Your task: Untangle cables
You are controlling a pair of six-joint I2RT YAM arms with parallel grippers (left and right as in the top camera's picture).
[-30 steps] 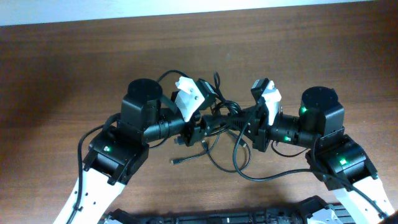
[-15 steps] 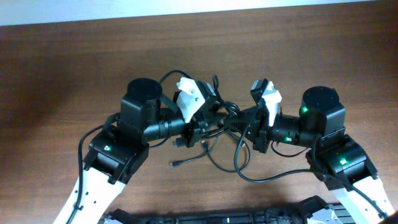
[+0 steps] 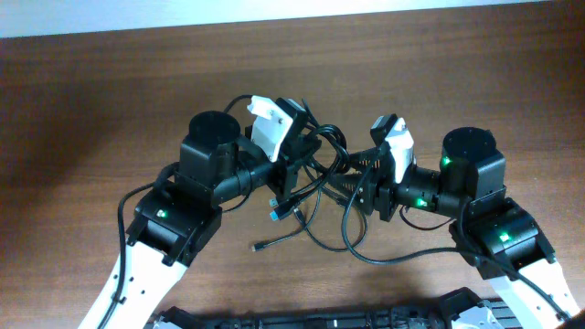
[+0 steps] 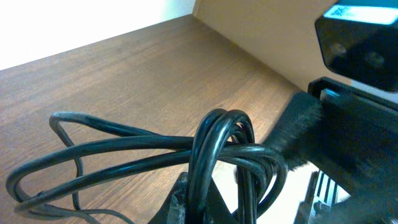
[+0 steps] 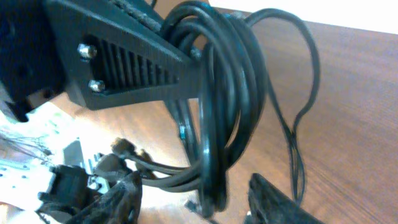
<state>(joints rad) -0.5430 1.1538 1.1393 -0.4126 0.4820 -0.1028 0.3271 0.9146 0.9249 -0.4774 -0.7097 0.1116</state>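
Hanging cables (image 4: pixel 206 146) loop the left claw (image 3: pixel 292 181), grip unclear; right claw (image 3: pixel 360 187) gapes around them.

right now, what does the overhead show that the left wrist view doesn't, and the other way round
Only the overhead shows the left gripper and right gripper facing each other at the cables, with a slack loop and a loose plug end lying on the table.

Only the left wrist view shows, close up, several strands bunched into one tight loop, with longer strands trailing off to the left.

Both views show thin black cables over the brown wooden table.
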